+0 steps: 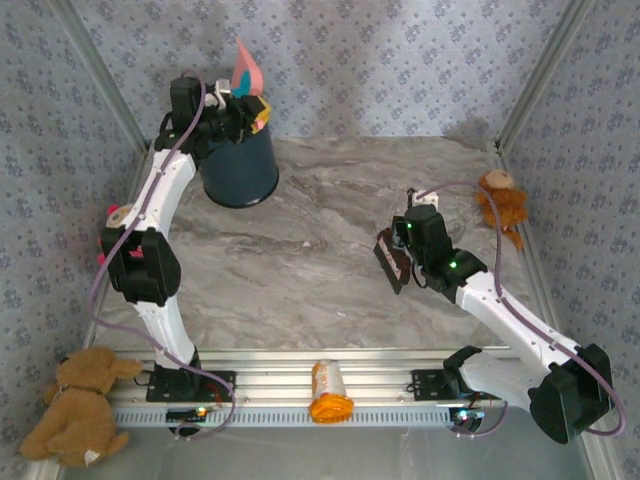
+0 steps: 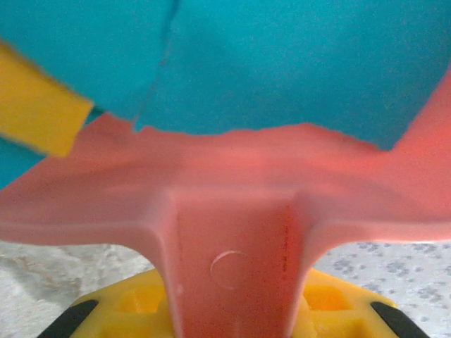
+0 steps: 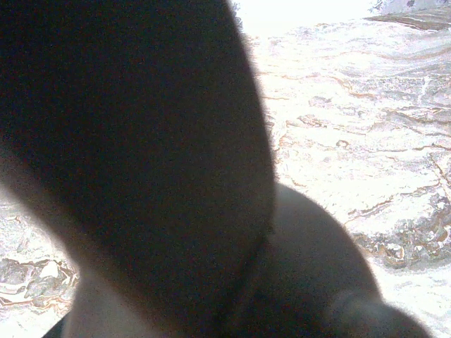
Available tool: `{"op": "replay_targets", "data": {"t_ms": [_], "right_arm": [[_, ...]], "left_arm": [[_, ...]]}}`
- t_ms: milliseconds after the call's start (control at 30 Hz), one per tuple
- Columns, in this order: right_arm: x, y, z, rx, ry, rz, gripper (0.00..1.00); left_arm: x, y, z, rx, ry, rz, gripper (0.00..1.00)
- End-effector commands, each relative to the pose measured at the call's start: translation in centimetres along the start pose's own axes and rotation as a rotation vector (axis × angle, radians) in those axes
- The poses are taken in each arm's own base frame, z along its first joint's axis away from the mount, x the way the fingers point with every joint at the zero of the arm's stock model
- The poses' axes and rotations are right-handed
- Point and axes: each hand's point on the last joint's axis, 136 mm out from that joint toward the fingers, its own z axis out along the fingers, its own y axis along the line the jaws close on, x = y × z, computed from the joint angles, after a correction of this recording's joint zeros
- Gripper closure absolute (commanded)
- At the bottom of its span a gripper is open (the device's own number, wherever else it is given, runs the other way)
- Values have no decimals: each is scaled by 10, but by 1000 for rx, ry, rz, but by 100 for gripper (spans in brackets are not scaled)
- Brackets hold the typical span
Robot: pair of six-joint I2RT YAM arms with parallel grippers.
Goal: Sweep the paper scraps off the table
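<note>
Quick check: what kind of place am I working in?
Likely a staged robot test cell, not a real home: patterned walls box in a marble-look table with an aluminium rail, and teddy bears sit at the edges.

In the left wrist view the pink dustpan (image 2: 232, 211) is a close blur, its sides cut by the frame, and the lower edge cuts off the yellow fingers (image 2: 134, 304) of my left pincer (image 2: 232, 320), clamped on its handle. The paper scraps (image 2: 282, 63) on it run off the top; I cannot count them. In the right wrist view a dark, blurred shape (image 3: 141, 155) hides much of the tabletop (image 3: 366, 127). From above, my right pincer (image 1: 402, 252) is closed on a dark brush.
</note>
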Motion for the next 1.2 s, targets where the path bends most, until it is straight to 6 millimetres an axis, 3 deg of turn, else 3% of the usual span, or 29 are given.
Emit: {"op": "replay_targets", "data": {"t_ms": [0,767,1167], "right_arm": [[-9,0,-3,-9,-36,20,100],[-8,0,-4,-10,-31,23,100],[-6,0,-5,-10,-29,24,100]], "left_arm": [[-5,-46,-17,172,-18,-7,100],[-21,-66,-19,473,-7,-264,100],[-23,-59,-18,513,4,-324,100]]}}
